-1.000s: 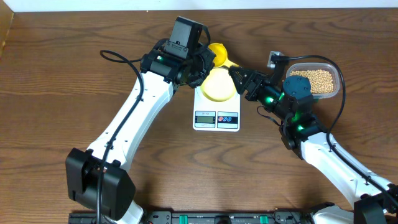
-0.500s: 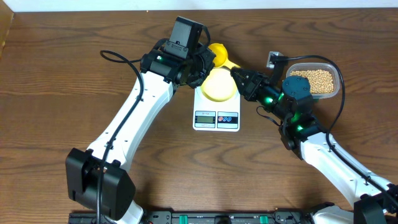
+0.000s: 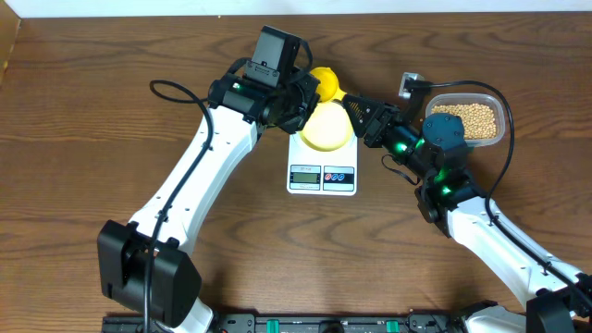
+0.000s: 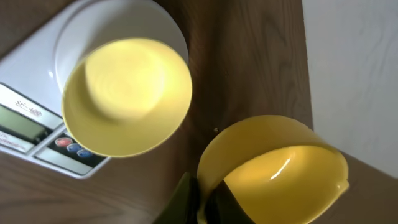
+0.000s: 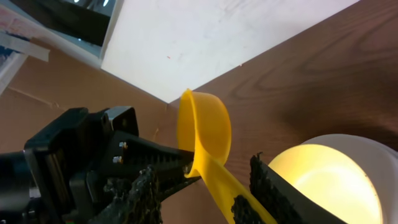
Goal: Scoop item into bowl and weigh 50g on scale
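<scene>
The pale-yellow bowl sits empty on the white scale; it also shows in the left wrist view and the right wrist view. The beans lie in a clear tub at the right. A bright yellow scoop is held in the air behind the scale. My left gripper is shut on the scoop's rim. My right gripper is open, its fingers on either side of the scoop's handle. The scoop looks empty.
The clear plastic tub stands at the back right, beside my right arm. The scale's display and buttons face the front. The table's back edge and a white wall are just behind the scoop.
My right gripper has closed partway around the scoop handle. The left arm, bowl and scale have not moved.
</scene>
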Robot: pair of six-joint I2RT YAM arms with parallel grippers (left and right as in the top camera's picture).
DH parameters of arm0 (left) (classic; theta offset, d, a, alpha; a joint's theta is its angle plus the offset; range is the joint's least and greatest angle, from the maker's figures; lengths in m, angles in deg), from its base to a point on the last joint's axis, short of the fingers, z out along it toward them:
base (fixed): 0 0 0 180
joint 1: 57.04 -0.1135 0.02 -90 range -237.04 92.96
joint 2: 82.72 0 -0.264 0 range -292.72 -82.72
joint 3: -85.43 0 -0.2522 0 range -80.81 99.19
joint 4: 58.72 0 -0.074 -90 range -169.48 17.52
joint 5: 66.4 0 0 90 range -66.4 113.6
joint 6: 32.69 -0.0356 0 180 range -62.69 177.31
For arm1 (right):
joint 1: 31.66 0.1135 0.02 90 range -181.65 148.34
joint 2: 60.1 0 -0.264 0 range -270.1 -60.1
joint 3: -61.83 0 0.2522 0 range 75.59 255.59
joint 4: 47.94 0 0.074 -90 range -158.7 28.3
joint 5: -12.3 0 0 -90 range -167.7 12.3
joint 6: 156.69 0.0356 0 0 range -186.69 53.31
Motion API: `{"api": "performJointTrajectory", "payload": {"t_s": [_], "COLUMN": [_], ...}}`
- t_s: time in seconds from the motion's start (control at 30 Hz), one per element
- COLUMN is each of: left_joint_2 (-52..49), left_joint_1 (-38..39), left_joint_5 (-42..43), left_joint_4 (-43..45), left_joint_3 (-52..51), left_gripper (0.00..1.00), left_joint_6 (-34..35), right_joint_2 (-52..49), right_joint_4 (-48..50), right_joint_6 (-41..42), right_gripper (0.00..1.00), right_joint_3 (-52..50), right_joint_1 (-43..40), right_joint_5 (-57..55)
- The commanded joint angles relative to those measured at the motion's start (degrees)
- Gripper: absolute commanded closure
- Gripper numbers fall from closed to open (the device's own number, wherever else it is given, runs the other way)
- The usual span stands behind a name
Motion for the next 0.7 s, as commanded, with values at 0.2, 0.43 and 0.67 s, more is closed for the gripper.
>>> {"api": "performJointTrajectory", "payload": {"t_s": [0.2,0.43,0.67], "left_joint_2": [0.8,0.8,0.8], "left_joint_1": [0.1,0.1,0.2], "left_joint_5": [2.6,2.8,4.1], "left_joint_4": [0.0,0.0,0.0], "left_joint_3": [0.1,0.1,0.1], "left_gripper": [0.92,0.92,0.92], "left_joint_6": [5.3,5.7,5.7], "right_joint_2": [-0.2,-0.2,-0.2], "right_joint_4": [0.9,1.0,1.0], "right_joint_6": [-1.1,-1.1,-1.1], "right_gripper": [0.64,0.75,0.81], "right_joint_3": [0.9,0.9,0.9], "right_joint_1": [0.3,0.3,0.3], "right_joint_5": [-0.7,-0.7,-0.7]}}
